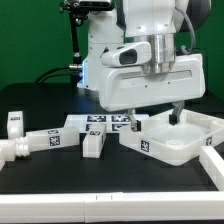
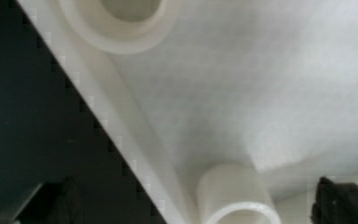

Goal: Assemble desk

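On the exterior view's left, three legs are spread over the black table [image 1: 60, 178]. A leg [image 1: 14, 123] lies at the far left, its end toward the camera. A long leg [image 1: 35, 144] lies on its side, its length running across the view and its round end toward the left. One more, the third leg [image 1: 76, 124], lies just beside the marker board [image 1: 112, 122]. Each carries a black-and-white square tag, and no lettering can be read.

The arm [image 1: 150, 70] comes down from above, wrist vertical, with the gripper [image 1: 174, 116] pointing straight down onto the desk top [image 1: 188, 142]. The desk top lies rim-up on the right, its long axis across the view, with a tag on its near wall.

In the wrist view the fingers [image 2: 43, 200] are spread wide and clamp nothing. The top's white surface and a round corner socket [image 2: 238, 195] lie between them.
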`<state>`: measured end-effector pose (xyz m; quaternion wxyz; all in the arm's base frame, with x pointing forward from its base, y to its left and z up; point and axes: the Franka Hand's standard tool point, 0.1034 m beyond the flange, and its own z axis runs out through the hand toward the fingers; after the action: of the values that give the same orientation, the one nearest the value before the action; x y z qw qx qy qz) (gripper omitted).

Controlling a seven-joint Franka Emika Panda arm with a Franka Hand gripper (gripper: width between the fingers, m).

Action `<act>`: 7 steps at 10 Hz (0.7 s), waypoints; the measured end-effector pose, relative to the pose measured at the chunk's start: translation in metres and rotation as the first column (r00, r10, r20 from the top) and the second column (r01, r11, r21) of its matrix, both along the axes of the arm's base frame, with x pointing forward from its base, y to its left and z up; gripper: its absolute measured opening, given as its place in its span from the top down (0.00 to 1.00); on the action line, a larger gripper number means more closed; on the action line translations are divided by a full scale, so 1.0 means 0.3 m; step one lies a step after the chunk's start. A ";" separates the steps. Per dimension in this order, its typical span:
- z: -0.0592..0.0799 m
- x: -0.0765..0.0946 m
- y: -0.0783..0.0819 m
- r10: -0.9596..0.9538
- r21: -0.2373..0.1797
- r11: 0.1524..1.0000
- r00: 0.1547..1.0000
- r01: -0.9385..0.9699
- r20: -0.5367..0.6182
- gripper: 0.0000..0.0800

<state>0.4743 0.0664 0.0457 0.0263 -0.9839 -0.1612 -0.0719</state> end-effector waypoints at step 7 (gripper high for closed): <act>-0.045 0.089 -0.009 0.261 -0.031 0.965 0.965 -0.261 0.002 0.19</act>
<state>0.5012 0.0637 0.0322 0.0200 -0.9542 -0.2907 -0.0683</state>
